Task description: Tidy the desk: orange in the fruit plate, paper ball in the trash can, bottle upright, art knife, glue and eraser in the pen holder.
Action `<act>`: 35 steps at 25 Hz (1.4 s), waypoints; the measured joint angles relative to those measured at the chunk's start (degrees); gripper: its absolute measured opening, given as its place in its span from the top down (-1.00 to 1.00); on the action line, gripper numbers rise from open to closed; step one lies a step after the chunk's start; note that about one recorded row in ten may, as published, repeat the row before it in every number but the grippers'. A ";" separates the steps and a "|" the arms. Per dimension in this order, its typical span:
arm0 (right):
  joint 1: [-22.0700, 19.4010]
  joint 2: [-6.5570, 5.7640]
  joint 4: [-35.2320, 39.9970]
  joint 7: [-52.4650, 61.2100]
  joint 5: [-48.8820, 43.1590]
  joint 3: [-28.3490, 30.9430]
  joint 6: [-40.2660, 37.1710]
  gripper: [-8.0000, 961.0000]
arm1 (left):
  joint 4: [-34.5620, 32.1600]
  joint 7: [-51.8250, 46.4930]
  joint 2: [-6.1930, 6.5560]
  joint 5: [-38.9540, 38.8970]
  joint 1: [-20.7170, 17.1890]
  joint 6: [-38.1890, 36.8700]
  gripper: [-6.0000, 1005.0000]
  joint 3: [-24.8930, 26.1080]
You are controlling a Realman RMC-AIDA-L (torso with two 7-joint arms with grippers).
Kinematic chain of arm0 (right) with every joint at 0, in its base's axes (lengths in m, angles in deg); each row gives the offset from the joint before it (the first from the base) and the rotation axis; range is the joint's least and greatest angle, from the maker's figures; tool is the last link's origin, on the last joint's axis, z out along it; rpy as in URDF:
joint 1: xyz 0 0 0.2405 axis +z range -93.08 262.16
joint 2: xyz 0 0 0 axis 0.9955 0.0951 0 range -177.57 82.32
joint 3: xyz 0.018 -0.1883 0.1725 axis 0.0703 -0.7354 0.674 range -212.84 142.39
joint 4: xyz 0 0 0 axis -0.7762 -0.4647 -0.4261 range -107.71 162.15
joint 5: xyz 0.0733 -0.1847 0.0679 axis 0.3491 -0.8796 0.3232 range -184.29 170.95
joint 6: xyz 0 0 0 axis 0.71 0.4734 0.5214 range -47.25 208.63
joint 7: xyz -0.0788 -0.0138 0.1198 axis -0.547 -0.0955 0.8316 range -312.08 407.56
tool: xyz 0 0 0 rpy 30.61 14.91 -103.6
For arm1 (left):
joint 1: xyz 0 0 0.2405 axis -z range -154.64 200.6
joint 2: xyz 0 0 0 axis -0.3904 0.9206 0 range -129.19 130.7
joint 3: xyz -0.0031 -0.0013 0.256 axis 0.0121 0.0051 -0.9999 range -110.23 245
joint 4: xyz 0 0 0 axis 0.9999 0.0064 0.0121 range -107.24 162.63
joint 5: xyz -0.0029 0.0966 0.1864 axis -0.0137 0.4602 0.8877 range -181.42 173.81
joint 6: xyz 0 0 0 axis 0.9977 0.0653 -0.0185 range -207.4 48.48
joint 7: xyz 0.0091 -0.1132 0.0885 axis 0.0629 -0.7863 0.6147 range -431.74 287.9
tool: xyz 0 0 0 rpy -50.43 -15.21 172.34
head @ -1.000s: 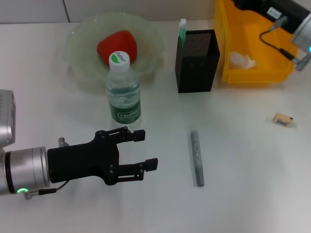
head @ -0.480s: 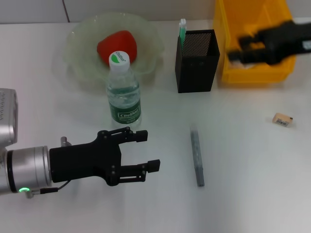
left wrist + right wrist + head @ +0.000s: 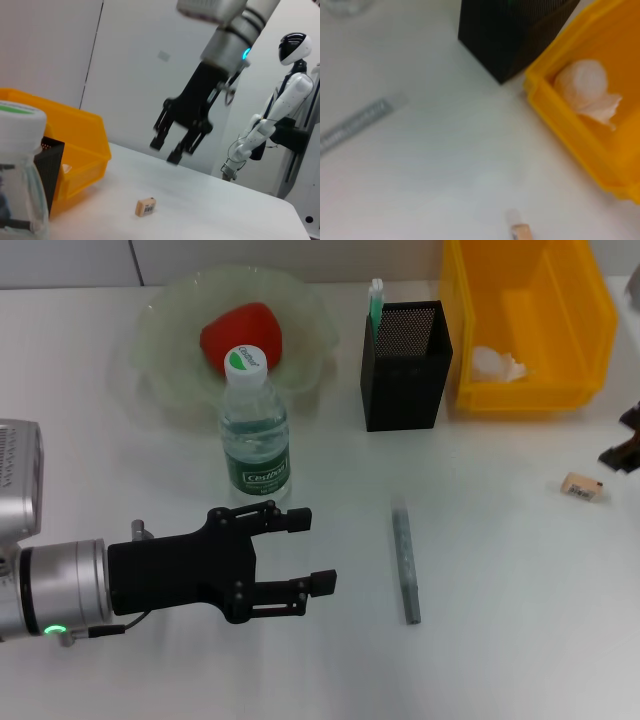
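Observation:
My left gripper [image 3: 312, 552] is open and empty, low over the table in front of the upright water bottle [image 3: 255, 430]. The grey art knife [image 3: 404, 562] lies to its right. The tan eraser [image 3: 582, 486] lies at the far right; my right gripper [image 3: 625, 445] is just beyond it at the view's edge. In the left wrist view the right gripper [image 3: 172, 147] hangs open above the eraser [image 3: 145, 206]. The red-orange fruit [image 3: 240, 330] sits in the glass plate [image 3: 160, 340]. The paper ball [image 3: 497, 365] lies in the yellow bin [image 3: 580, 330]. The green-capped glue [image 3: 376, 295] stands in the black pen holder [image 3: 403, 365].
The right wrist view shows the pen holder [image 3: 510, 30], the bin [image 3: 570, 135] with the paper ball [image 3: 587, 90], the art knife [image 3: 355, 125] and the eraser [image 3: 521, 232]. The table's back edge runs behind the plate.
My right arm has swung from above the yellow bin forward and down to the right edge near the eraser. My left gripper has drifted slightly right.

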 joint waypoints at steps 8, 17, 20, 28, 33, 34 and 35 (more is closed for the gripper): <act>2.32 0.06 -14.48 -2.52 0.04 -1.49 9.00 -0.03 | -0.08 0.10 -0.13 0.00 0.06 0.00 -0.60 0.00; 4.69 -0.02 -23.87 -2.68 -0.34 -1.46 15.48 0.08 | 0.13 0.15 -0.12 -0.01 0.07 0.41 -0.60 0.00; 4.73 -0.01 -24.47 -2.69 -0.43 -1.53 16.21 0.11 | 0.14 0.15 -0.12 -0.01 -0.02 0.43 -0.60 0.00; 4.49 0.06 -24.62 -2.51 -0.42 -1.17 16.43 0.51 | 0.14 0.14 -0.17 -0.01 -0.22 0.43 -0.60 0.10; 3.97 0.08 -22.45 -2.28 -0.14 -1.09 15.34 0.73 | 0.14 0.12 -0.20 -0.01 -0.37 0.44 -0.60 0.23; 3.56 0.12 -20.78 -2.27 0.47 -0.78 14.37 0.73 | 0.15 0.11 -0.21 -0.01 -0.40 0.43 -0.60 0.23; 3.16 0.15 -19.07 -2.26 1.41 -0.30 13.21 0.73 | 0.15 0.11 -0.21 -0.01 -0.40 0.43 -0.60 0.23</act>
